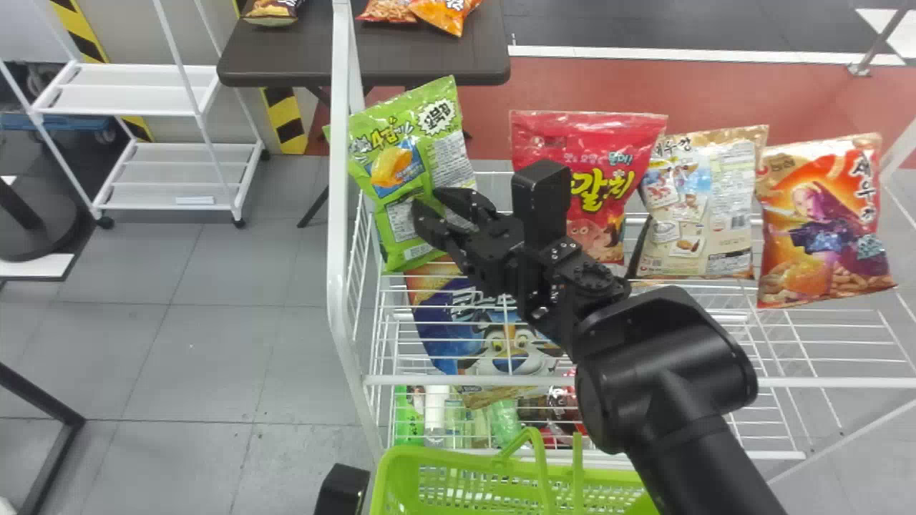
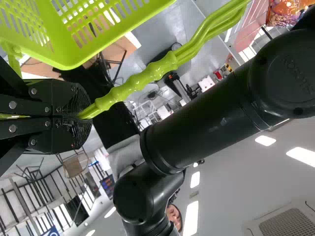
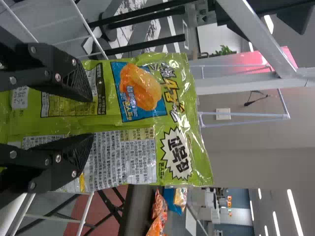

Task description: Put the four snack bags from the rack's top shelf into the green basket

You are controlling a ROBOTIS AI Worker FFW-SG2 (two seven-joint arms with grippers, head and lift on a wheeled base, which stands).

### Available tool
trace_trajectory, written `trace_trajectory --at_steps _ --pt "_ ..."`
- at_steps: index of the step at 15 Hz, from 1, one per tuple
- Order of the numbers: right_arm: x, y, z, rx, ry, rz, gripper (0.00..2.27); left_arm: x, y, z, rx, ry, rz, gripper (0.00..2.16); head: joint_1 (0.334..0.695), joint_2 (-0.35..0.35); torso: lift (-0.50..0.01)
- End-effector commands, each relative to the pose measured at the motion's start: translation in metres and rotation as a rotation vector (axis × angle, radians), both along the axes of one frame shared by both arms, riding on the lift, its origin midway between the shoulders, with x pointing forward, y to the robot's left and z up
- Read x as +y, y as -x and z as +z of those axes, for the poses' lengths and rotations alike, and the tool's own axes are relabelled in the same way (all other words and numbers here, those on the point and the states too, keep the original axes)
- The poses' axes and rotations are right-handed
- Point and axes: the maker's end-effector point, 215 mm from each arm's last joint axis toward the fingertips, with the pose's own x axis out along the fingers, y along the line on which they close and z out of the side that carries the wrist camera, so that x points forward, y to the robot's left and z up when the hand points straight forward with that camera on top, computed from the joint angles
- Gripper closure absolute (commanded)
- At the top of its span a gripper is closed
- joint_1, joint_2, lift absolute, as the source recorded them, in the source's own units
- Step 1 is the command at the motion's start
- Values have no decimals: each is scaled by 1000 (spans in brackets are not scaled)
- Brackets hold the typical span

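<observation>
Green is the snack bag (image 1: pixel 397 175), tilted at the left end of the top shelf (image 1: pixel 823 383), near the white post (image 1: pixel 339 236). The right gripper (image 1: pixel 427 199) hides part of it; its fingers stand half open, and whether they touch it, I cannot tell. Beyond a gap, the red bag (image 1: pixel 547 141) is partly covered. Below, the basket (image 1: pixel 404 461) is cut off; the left gripper (image 2: pixel 74 117) is closed on its handle (image 2: pixel 157 68)

Place: shop-style display, apparently inside a lab | white wire rack (image 1: pixel 338 236), snack bags (image 1: pixel 587 139) on top shelf | green basket (image 1: pixel 408 455), near side of rack | dark table (image 1: pixel 286 61) with further packets (image 1: pixel 438 13), beyond rack | white wheeled shelf unit (image 1: pixel 129 77), left of rack | black-yellow hazard stripes (image 1: pixel 286 118), left of rack
</observation>
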Motion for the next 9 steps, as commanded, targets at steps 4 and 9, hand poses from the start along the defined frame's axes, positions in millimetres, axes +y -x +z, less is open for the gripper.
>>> trace_trajectory --at_steps 4,9 --pt "-7 -8 9 -14 -9 -9 2213 0 0 0 0 -2 1 1902 695 0 0" --pt "-5 15 -1 6 -45 -1 2216 -1 2 0 -2 -4 0 1902 695 -8 0"
